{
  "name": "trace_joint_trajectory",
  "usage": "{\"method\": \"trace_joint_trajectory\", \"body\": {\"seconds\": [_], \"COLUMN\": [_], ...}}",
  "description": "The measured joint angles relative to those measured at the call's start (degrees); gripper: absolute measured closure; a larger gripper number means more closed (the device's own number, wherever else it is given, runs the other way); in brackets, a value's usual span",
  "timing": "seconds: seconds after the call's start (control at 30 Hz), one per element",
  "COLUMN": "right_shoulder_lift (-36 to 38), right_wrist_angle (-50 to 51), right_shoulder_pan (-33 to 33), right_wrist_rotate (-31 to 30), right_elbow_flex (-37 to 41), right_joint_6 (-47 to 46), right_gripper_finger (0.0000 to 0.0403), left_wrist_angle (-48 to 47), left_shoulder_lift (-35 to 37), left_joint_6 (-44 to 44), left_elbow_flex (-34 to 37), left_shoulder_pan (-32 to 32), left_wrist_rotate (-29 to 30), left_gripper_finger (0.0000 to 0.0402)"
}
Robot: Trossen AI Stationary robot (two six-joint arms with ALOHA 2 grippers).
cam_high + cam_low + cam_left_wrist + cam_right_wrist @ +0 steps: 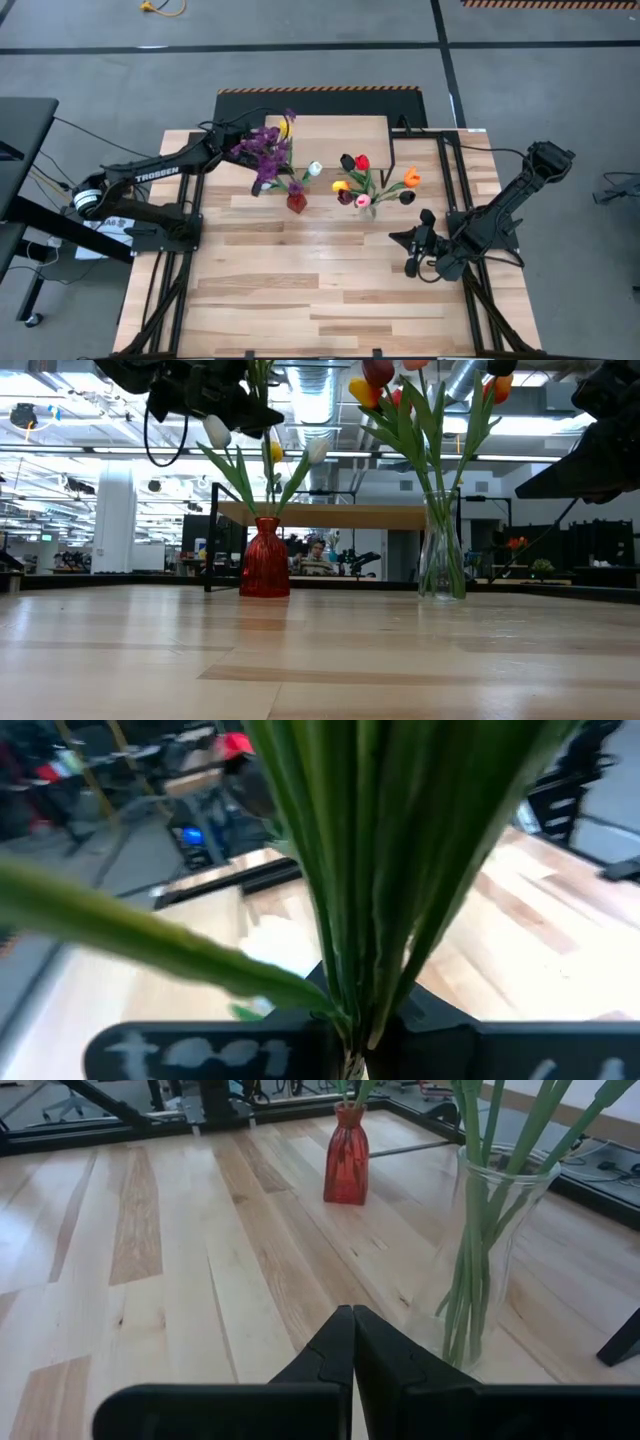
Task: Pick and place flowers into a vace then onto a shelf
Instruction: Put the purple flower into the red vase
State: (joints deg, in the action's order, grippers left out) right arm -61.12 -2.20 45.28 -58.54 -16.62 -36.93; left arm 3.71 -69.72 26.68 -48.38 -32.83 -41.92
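L tool [262,150] is clamped on green stems of the purple flowers [264,148] above the red vase [297,201], near the shelf [335,130]; R tool [352,1342] is shut w/ nothing in it, low over the bench [330,290] beside the glass vase [488,1250].

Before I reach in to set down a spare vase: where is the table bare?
The near half of the tabletop is bare, from the red vase and the glass vase to the front edge. The strip between the two vases is narrow. It is crowded around the shelf, where the left claw holds purple blossoms.
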Motion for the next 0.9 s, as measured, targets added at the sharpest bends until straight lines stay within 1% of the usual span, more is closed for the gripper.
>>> {"method": "trace_joint_trajectory", "body": {"seconds": [0.1, 0.2, 0.3, 0.5, 0.6, 0.67, 0.9], "right_shoulder_lift": [0.00, 0.00, 0.00, 0.00, 0.00, 0.00, 0.00], "right_wrist_angle": [0.01, 0.02, 0.00, 0.02, 0.00, 0.00, -0.25], "right_shoulder_pan": [0.00, 0.00, 0.00, 0.00, 0.00, 0.00, 0.00], "right_wrist_rotate": [0.19, 0.20, 0.20, 0.20, 0.20, 0.20, 0.20], "right_elbow_flex": [0.00, 0.00, 0.00, 0.00, 0.00, 0.00, 0.00], "right_joint_6": [0.00, -0.02, -0.02, -0.02, -0.04, -0.09, -0.14], "right_gripper_finger": [0.0403, 0.0403, 0.0403, 0.0403, 0.0403, 0.0403, 0.0403], "left_wrist_angle": [-0.91, -0.96, -0.91, 7.51, 14.31, 17.78, 20.97], "left_shoulder_lift": [1.19, 3.70, 6.84, 13.34, 13.63, 13.33, 9.78], "left_joint_6": [0.00, 0.01, -0.26, -4.58, -8.19, -9.93, -12.81], "left_elbow_flex": [0.01, 0.82, 3.11, 10.39, 13.55, 15.15, 16.89], "left_shoulder_pan": [-0.14, -0.94, -2.64, -7.26, -9.16, -9.93, -10.33], "left_wrist_rotate": [1.87, 1.97, 1.86, -0.56, -3.72, -4.50, -5.97], "left_gripper_finger": [0.0401, 0.0401, 0.0401, 0.0401, 0.0401, 0.0401, 0.0401]}}
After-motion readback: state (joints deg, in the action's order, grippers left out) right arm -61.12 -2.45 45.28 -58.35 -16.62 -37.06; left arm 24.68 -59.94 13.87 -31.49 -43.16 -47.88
